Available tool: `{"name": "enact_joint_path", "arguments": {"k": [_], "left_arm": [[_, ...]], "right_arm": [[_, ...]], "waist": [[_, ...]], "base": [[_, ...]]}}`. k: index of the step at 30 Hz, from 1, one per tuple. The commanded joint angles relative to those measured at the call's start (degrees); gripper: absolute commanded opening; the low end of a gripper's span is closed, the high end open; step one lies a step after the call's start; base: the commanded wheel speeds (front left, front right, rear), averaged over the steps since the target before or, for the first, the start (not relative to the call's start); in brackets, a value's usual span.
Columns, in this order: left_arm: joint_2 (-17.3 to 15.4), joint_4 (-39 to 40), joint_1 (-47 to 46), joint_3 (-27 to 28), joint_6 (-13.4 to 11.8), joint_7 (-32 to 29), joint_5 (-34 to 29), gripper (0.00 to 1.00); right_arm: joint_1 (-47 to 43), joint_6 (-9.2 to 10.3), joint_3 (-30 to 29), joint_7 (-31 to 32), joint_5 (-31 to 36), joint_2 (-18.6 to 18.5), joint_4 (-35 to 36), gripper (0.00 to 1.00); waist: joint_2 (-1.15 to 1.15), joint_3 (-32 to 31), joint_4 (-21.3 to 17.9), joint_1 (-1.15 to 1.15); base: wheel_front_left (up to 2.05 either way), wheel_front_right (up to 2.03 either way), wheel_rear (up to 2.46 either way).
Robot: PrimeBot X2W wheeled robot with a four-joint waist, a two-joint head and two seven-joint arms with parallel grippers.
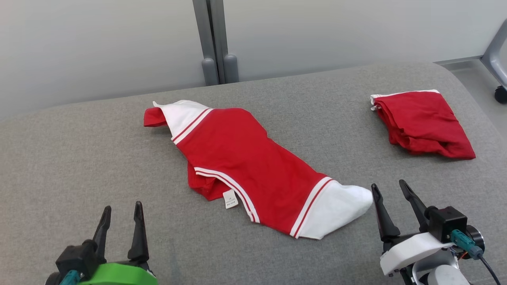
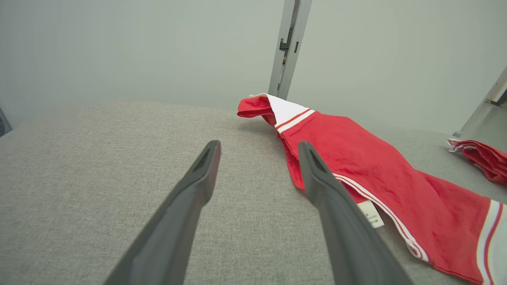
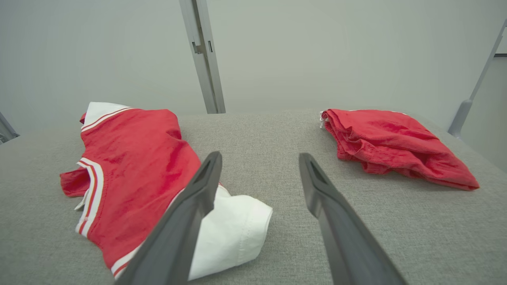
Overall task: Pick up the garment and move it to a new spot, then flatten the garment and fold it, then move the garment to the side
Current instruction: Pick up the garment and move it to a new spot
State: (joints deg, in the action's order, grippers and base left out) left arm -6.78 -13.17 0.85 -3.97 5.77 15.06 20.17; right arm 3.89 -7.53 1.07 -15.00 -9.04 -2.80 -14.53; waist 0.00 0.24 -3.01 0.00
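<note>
red-white garment (image 1: 253,170) lying diagonal mid grey surface (image 1: 79,158), rumpled, not flattened yet. left gripper (image 1: 122,206) near its label side, right gripper (image 1: 388,184) just beside its white sleeve. both spread wide, empty, guessing staged for two-handed grab. folded red piece (image 1: 424,122) off to its right, looks parked aside.

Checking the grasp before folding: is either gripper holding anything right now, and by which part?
Nothing is held. The left gripper and right gripper are both open and empty, beside the red and white cloth garment.

bare lab-like test room, plain pale grey partition panels (image 1: 99,47) joined by a grey metal post (image 1: 214,39), wide grey fabric-covered work surface (image 1: 79,158), grey wheeled chair leg (image 1: 495,55)
</note>
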Motion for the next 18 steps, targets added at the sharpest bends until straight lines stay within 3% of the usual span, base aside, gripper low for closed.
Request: {"name": "enact_joint_path", "arguments": {"k": [1,8,18], "left_arm": [[0.54,0.97,1.67,0.52,-0.15,0.14,-1.03,1.0],[3.13,3.43,5.6,1.11,0.35,0.09,-2.44,1.0],[3.74,2.82,7.18,1.05,0.95,0.09,-3.44,1.0]], "right_arm": [[-0.94,0.09,0.1,-0.25,-0.53,-0.2,0.16,1.0],[-2.24,0.09,0.48,-0.25,-1.35,-0.2,0.07,1.0],[-2.46,0.09,1.53,-0.25,-0.87,-0.21,-1.3,1.0]], "waist": [[0.0,-0.36,0.12,0.0],[0.0,-1.62,0.94,0.0],[0.0,-2.53,1.16,0.0]], "base": [[0.0,0.0,0.0],[0.0,0.0,0.0],[0.0,0.0,0.0]]}}
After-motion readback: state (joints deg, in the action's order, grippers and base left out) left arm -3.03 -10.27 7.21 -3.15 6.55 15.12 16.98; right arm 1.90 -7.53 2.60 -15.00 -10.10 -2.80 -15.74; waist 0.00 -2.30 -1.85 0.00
